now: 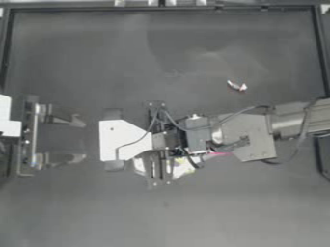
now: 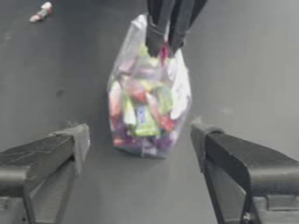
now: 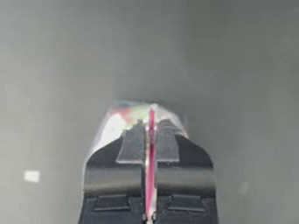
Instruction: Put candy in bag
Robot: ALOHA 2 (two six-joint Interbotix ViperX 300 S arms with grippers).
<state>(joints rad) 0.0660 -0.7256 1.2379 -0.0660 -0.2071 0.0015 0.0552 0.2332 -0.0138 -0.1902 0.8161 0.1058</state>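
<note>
R gripper (image 3: 149,131): clamped tight on the pink strip of the bag (image 2: 149,100), pinching one lip so the mouth can be pulled apart, I'd say.
L gripper (image 2: 140,144): jaws spread wide, hovering just short of the bag's bottom end, nothing held; prob lining up for the other lip.
Bag: mid-desk, a bit toward the front edge, under the right arm, stuffed w/ multicoloured sweets.
Candy (image 1: 236,86): loose on the desk (image 1: 161,53), well apart, toward the right edge.
Status: candy not yet picked.
</note>
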